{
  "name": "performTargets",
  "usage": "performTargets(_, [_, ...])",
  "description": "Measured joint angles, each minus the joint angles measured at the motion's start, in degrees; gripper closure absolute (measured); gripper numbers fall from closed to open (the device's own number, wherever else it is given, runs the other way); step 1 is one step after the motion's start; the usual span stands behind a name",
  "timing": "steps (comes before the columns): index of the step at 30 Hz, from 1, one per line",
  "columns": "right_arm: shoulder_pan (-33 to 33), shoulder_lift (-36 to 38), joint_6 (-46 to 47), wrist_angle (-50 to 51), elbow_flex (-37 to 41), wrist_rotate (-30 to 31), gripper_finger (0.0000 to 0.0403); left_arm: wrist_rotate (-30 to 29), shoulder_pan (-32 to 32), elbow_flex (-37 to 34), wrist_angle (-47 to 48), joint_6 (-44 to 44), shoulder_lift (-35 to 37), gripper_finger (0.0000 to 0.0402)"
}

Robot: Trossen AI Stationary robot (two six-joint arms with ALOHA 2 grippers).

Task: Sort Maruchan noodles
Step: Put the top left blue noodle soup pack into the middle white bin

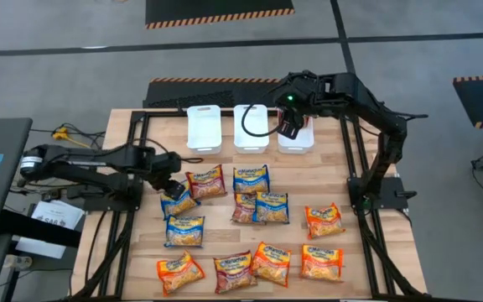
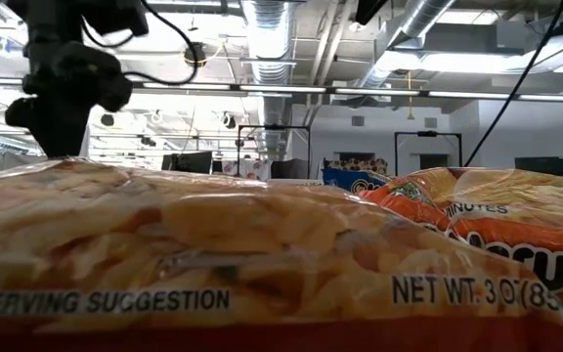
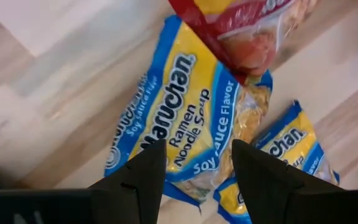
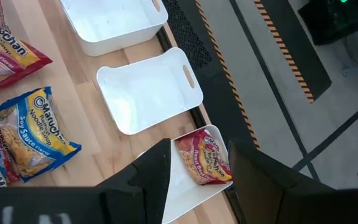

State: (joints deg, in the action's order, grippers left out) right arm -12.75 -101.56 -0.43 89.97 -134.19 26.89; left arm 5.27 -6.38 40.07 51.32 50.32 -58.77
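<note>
We start with the worktop [image 1: 124, 134], a pale wood surface carrying three white bins [image 1: 251, 127] in a row along its far edge. In front of them the Maruchan noodles [image 1: 250, 179] lie scattered flat, orange, blue and dark red packets, some overlapping near the middle, others close together along the near edge.

We judge these packets light and crinkly, a brittle noodle block inside a slick plastic wrap. Squeezing the flat face hard could crack the block, so we would take a packet by a free edge or across its narrow thickness, and choose one that does not lie under a neighbour.

The left gripper [image 1: 173, 186] hangs just over a blue packet [image 3: 173, 118] on the left side of the spread, its fingers parted with nothing between them. The right gripper [image 1: 290, 124] sits above the rightmost bin [image 4: 188, 186], fingers likewise spread and empty.

The high view gives us the whole layout and both arms. Only the right wrist view shows that a dark red packet [image 4: 204, 158] already lies inside that bin, while the two other bins look bare. Only the left wrist view lets us read the soy sauce label and see a red packet's corner overlapping the blue one. The low view is filled by a near packet [image 2: 213, 254] and tells us little.
</note>
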Motion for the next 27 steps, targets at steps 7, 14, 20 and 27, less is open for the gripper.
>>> performTargets(7, [0.0, -0.02, 0.0, 0.0, 0.02, -0.02, 0.0217, 1.1, -1.54, 0.0, -3.03, -2.28, -6.9, 0.0232])
performTargets(14, [0.0, -0.02, 0.02, 0.0, 0.02, -0.02, 0.0217, 2.57, -4.78, 0.0, -3.57, -5.07, -12.83, 0.0232])
performTargets(20, [0.0, -0.02, 0.44, -0.01, 0.02, -0.04, 0.0217, 7.51, -7.75, 0.1, -4.97, -9.62, -17.89, 0.0233])
performTargets(27, [0.0, -0.02, 0.46, 0.0, 0.02, -0.03, 0.0217, 11.9, -8.8, 0.37, -5.12, -13.46, -22.6, 0.0233])
